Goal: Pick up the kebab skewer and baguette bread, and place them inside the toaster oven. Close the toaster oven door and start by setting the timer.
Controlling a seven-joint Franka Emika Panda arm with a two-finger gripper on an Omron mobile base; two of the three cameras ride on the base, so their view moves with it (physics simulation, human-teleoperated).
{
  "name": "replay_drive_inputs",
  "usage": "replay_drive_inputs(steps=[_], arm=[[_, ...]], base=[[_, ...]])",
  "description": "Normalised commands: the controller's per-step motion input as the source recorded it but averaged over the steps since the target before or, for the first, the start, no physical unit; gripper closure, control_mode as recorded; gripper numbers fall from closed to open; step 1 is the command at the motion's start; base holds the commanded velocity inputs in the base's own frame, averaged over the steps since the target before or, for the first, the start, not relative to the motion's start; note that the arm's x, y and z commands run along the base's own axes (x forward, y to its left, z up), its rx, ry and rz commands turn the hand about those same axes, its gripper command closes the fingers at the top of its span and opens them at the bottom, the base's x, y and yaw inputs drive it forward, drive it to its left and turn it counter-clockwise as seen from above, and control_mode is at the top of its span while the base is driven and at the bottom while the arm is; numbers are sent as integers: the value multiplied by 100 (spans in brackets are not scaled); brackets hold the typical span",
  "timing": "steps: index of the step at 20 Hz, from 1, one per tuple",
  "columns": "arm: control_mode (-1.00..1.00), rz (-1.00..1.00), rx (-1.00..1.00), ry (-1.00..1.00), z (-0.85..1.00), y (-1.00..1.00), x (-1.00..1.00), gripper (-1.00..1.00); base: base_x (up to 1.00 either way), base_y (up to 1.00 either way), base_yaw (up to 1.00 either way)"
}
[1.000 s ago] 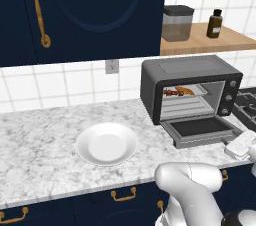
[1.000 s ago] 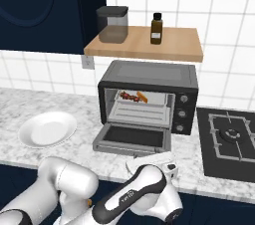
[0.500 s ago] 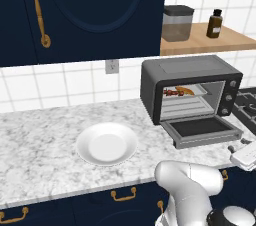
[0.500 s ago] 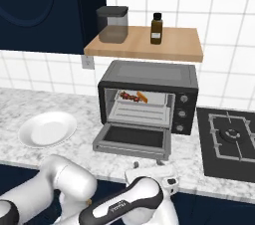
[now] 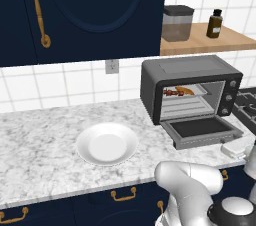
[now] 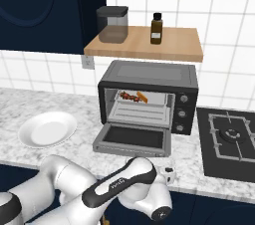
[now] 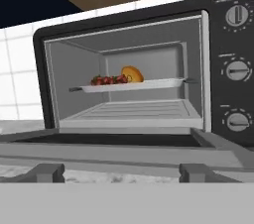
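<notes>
- The claw (image 5: 239, 147) is sitting low at the counter's (image 5: 40, 150) front edge, just in front of the open door (image 5: 200, 130); its pale body is showing at the right in the left base view and behind the arm in the right base view (image 6: 168, 173)
- Its jaws are spread, as the fingertips are showing wide apart in the hand view; nothing is showing in its grip, and I cannot tell whether it is touching the door
- The oven (image 6: 148, 97) is standing on the counter under the wooden shelf (image 6: 144, 45), with its door hanging flat and level, handle edge toward the robot
- The skewer (image 7: 108, 80) is lying on the tray (image 7: 149, 85) inside the oven, long axis running side to side across the cavity
- The baguette (image 7: 132, 74) is lying just beside the skewer on the same tray, to its right in the base views, angled slightly toward the back
- A white plate (image 5: 106, 143) is sitting on the counter well to the left of the oven
</notes>
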Motion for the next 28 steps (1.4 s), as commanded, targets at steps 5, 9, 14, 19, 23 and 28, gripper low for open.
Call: replay_drive_inputs(steps=[5,9,14,19,23,28], arm=[[-100,-4,1,4,-20,-25,-30,-100],[-100,-5,0,0,-38,-11,-33,-100],[-100,0,0,0,-4,0,29,-100],[-100,0,0,0,0,0,37,-100],[-100,0,0,0,0,0,25,-100],[-100,0,0,-5,11,0,11,-100]], base=[[0,0,0],[0,0,0],[0,0,0],[0,0,0],[0,0,0],[0,0,0]])
